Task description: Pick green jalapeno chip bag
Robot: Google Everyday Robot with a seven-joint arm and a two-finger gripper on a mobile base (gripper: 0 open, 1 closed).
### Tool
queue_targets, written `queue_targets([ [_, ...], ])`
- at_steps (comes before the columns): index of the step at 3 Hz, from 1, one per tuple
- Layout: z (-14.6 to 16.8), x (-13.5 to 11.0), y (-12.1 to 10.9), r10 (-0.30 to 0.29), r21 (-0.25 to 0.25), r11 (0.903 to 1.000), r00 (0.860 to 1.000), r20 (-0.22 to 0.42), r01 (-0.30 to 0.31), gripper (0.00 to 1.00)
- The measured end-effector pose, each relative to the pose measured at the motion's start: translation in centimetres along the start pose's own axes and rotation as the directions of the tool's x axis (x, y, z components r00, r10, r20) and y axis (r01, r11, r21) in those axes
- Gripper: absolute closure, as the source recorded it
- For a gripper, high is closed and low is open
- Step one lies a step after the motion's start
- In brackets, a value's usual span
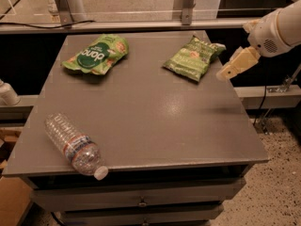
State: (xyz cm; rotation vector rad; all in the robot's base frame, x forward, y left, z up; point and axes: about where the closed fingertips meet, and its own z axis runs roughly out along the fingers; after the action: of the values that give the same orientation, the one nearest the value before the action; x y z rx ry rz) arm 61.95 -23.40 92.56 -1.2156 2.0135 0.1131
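Note:
The green jalapeno chip bag (pixel 194 57) lies flat at the back right of the grey table (pixel 155 121). It is olive green with pale lettering. My gripper (pixel 225 74) hangs from the white arm at the right edge of the table, just right of the bag and a little nearer the front. It does not touch the bag and holds nothing.
A brighter green bag with a dark round logo (pixel 96 54) lies at the back left. A clear plastic water bottle (pixel 74 145) lies on its side at the front left. Drawers sit under the table front. A metal rail runs behind the table.

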Motion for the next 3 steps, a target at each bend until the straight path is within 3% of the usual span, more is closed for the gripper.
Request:
queue_targets([
  [2, 0.4, 0.0, 0.0, 0.011, -0.02, 0.9997, 0.999, 0.03, -0.01, 0.0],
  [3, 3.1, -0.3, -0.4, 0.072, -0.034, 0.997, 0.995, 0.072, -0.07, 0.0],
])
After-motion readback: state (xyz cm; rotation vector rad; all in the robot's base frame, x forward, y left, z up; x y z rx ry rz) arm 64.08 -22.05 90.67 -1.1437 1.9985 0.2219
